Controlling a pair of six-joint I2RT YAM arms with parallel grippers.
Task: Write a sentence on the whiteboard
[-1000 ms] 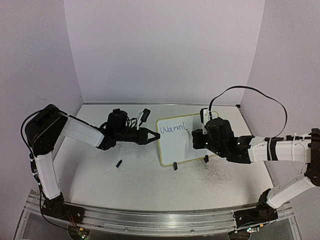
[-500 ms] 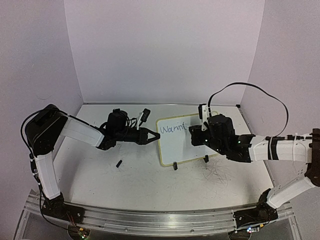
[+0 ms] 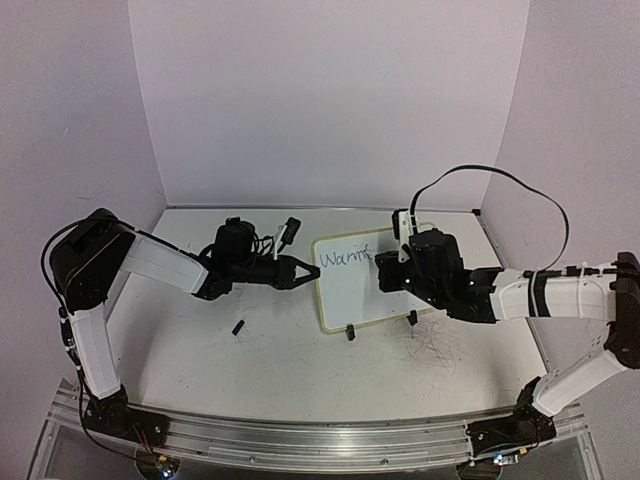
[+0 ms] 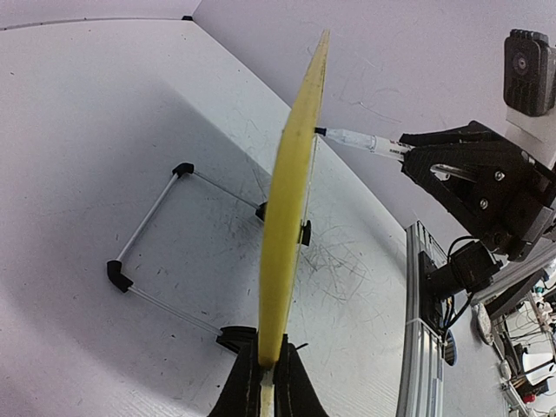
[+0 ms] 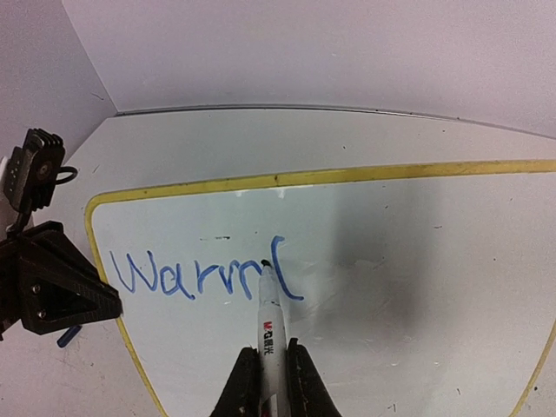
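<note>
At the left, the left arm [image 3: 150, 262] was stretched over the worktop [image 3: 250, 370] towards the middle, and its jaws were closed narrowly on the left short edge of the whiteboard [image 3: 345, 295]. In the left wrist view the yellow frame was seen edge-on, running straight away from these jaws. The board was propped tilted on a thin wire stand [image 4: 148, 234], not laid flat. A small black piece [image 3: 239, 326], perhaps a cap, lay apart on the worktop, nearer to the left arm.

On the board the sentence [image 5: 200, 274] was only begun: "Warm" and one open curved stroke, written in blue close under the upper frame. The marker [image 5: 268, 321] was gripped firmly in the right jaws, with its long axis pointing away from them and roughly across the writing line. Its tip touched the surface just beside the last stroke.

The next letters, it is judged, must be laid to the right of the tip, along the long axis of the board, so the right arm [image 3: 540, 297] was the one to move. Much bare white was left there up to the right frame, and all the lower half was free for a second line.
</note>
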